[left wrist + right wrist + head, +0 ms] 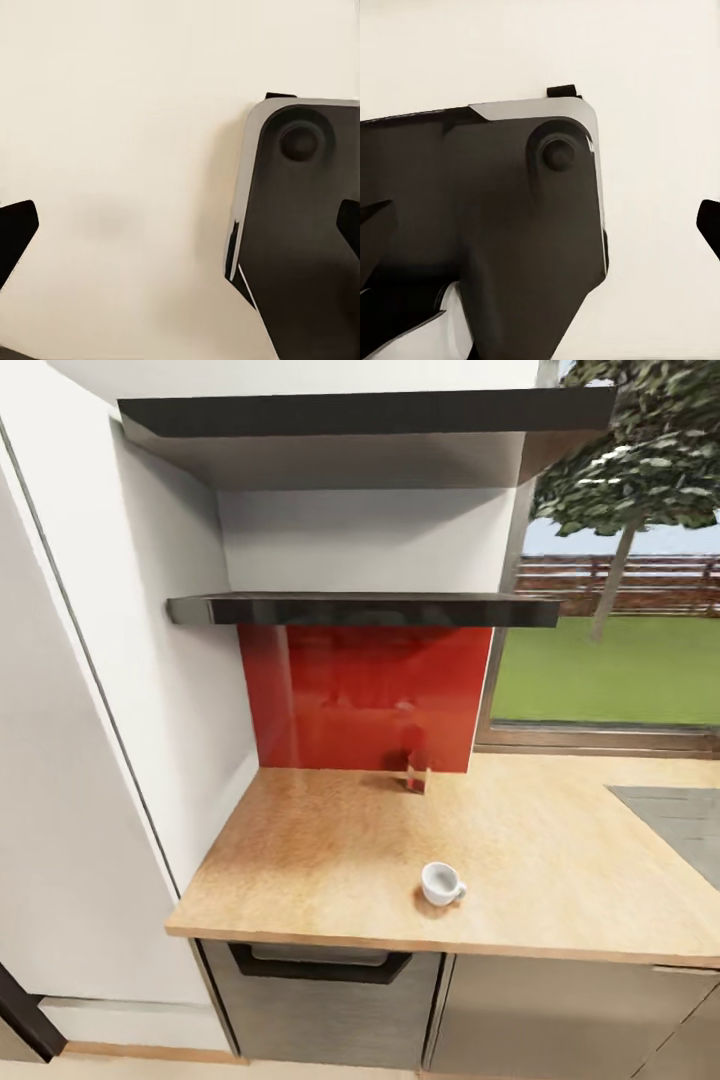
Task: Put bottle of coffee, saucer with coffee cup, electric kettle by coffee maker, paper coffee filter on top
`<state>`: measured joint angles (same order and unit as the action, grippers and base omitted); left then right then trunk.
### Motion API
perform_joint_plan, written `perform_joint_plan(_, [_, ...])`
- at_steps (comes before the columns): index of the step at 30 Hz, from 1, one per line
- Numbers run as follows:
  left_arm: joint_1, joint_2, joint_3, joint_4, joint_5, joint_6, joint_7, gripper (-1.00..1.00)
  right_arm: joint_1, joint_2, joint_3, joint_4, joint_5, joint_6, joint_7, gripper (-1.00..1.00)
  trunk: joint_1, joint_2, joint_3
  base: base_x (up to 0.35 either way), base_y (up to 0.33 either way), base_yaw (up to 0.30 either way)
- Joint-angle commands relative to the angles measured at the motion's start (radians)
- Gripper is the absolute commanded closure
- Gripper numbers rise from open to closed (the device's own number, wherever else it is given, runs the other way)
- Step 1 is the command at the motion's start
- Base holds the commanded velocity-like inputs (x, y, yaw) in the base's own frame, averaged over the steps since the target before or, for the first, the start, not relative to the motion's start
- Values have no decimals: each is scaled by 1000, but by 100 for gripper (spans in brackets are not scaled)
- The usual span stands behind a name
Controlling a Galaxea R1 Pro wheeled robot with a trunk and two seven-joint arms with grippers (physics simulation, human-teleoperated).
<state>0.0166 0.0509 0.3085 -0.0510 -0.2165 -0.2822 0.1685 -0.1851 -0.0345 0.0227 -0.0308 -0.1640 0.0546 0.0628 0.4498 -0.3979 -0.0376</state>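
Cup point(441, 883) is seen upright on the tabletop point(330, 860), near its front edge, handle turned toward the sink point(675, 825) whose grey corner is cut off at the right. Well behind the cup, close against the red backsplash point(365, 700), a small clear bottle point(416, 770) is made out, too blurred for its cap or label to be told. Two dark shelves point(365, 608) are mounted above the backsplash, and a window with lawn and a tree point(640, 460) is shown to the right. In the left wrist view, the left gripper point(180, 225) is spread wide, its dark fingertips point(15, 229) at opposite edges over a pale floor and a dark robot base point(300, 247). The right gripper point(540, 225) is likewise spread apart, nothing held between.
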Motion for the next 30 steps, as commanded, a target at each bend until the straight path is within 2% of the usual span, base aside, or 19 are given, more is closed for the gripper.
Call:
perform_joint_plan(1, [0, 0, 6, -1, -11, -2, 3, -100, 0, 0, 2, -1, -9, 5, 3, -100, 0, -2, -2, -268, 1, -300])
perform_joint_plan(11, [0, 1, 6, -1, -11, -2, 5, -100, 0, 0, 9, -31, -5, 3, 5, -100, 0, -2, -2, -297, 0, -63])
perform_joint_plan(20, [0, 4, 7, -1, -10, 0, 5, -100, 0, -2, 7, -33, -5, 1, 3, -100, 0, -2, -2, -31, 0, 0])
perform_joint_plan(24, [0, 0, 6, -1, -11, -1, 5, -100, 0, -2, 5, -33, -6, 2, 0, -100, 0, -2, -2, -261, 0, 0])
perform_joint_plan(28, [0, 1, 8, -1, -11, 3, 5, -100, 0, -1, 5, -33, -6, 2, -1, -100, 0, -2, -2, -47, 0, 0])
perform_joint_plan(29, [0, 2, 9, -1, -11, 3, 5, -100, 0, -1, 5, -45, -7, 1, -1, -100, 0, -2, -2, -7, 0, 0])
perform_joint_plan(30, [0, 4, 10, -1, -12, 3, 5, -100, 0, -1, 6, -99, -7, 1, -2, -100, 0, -2, -2, -3, 0, 0])
